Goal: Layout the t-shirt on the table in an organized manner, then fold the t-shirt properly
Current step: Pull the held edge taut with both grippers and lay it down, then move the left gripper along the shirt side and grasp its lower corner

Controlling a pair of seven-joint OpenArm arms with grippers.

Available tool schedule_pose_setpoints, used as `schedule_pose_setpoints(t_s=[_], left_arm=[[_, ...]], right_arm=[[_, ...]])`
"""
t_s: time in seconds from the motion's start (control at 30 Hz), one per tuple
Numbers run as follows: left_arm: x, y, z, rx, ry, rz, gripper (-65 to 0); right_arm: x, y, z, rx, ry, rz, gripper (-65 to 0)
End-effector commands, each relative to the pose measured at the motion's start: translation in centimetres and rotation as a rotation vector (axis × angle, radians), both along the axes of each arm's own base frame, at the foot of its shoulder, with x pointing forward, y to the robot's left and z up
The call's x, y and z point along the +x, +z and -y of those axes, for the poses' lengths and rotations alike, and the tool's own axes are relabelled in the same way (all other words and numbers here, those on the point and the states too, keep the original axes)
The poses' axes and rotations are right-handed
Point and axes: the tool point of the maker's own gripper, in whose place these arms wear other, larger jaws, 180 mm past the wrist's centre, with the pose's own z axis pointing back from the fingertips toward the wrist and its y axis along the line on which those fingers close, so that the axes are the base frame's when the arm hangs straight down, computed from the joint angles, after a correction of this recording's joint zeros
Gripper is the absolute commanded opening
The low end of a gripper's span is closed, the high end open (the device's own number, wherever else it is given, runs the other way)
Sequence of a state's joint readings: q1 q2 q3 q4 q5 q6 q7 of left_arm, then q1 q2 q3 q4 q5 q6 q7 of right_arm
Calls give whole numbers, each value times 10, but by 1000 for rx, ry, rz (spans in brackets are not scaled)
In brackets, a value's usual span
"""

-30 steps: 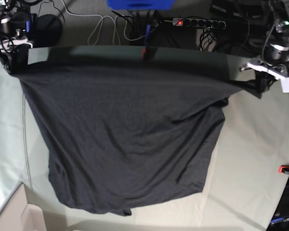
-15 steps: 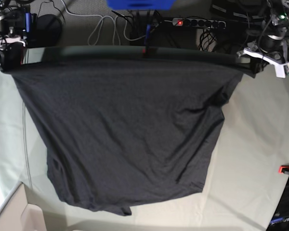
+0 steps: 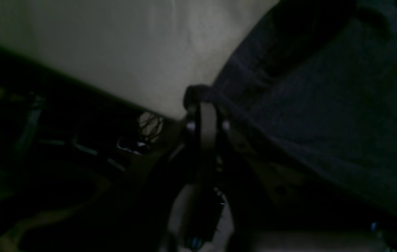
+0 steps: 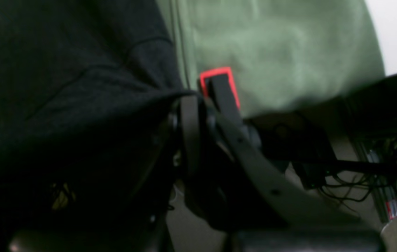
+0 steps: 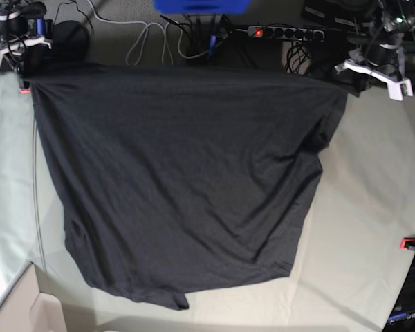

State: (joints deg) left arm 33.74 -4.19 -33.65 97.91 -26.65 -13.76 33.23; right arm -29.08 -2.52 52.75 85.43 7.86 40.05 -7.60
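Observation:
The dark t-shirt (image 5: 187, 180) lies spread over the pale green table (image 5: 366, 228), its far edge stretched straight between my two grippers. My left gripper (image 5: 351, 80) is at the table's far right edge, shut on the shirt's corner. In the left wrist view the left gripper (image 3: 201, 99) pinches a bunched bit of the shirt (image 3: 324, 105). My right gripper (image 5: 29, 69) is at the far left edge. In the right wrist view the right gripper (image 4: 192, 95) is shut on the shirt's (image 4: 62, 70) edge. The near hem is rumpled.
A red-orange clamp (image 4: 219, 84) sits right beside my right gripper, and another clamp (image 5: 409, 243) is on the right edge. Beyond the far edge are a power strip (image 5: 283, 32), cables (image 5: 152, 38) and a blue box (image 5: 200, 5). A cardboard box (image 5: 21, 311) stands at the near left corner.
Both grippers have moved toward the table's far edge, drawing the shirt's far edge back with them. The cloth now lies flatter and more widely spread.

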Motion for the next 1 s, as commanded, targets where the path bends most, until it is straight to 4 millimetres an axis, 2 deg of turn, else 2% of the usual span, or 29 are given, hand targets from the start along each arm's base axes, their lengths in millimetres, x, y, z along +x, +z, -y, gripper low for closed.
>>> schedule_pose_setpoints(t_s=[0.0, 0.03, 0.1, 0.27, 0.33, 0.4, 0.5, 0.63, 0.73, 0.87, 0.97], left_arm=[[3, 8, -4, 16, -2, 29, -649], [3, 7, -3, 15, -4, 27, -648], [3, 7, -3, 15, -4, 27, -616], [-2, 7, -5, 19, -2, 18, -403], [-1, 12, -5, 27, -5, 27, -336], [3, 24, -14, 54, 7, 55, -294], [15, 44, -25, 92, 22, 113, -288], [61, 82, -29, 94, 39, 276, -288], [114, 111, -17, 77, 20, 412, -286], [180, 122, 10, 67, -58, 479, -285], [228, 119, 33, 69, -122, 476, -285]], right_arm=[[1, 11, 8, -28, 0, 30, -650], [1, 11, 8, -28, 0, 30, -649], [1, 11, 8, -28, 0, 28, -601], [-1, 12, 10, -32, -6, 32, -444], [-1, 14, 12, -36, -10, 37, -414], [0, 14, 12, -36, -11, 40, -402], [-3, 22, 22, -41, -54, 71, -402], [-3, 32, 30, -29, -94, 125, -400], [-3, 32, 30, -30, -91, 123, -400], [-4, 31, 30, -31, -91, 120, -400], [-6, 31, 30, -31, -91, 114, -400]])
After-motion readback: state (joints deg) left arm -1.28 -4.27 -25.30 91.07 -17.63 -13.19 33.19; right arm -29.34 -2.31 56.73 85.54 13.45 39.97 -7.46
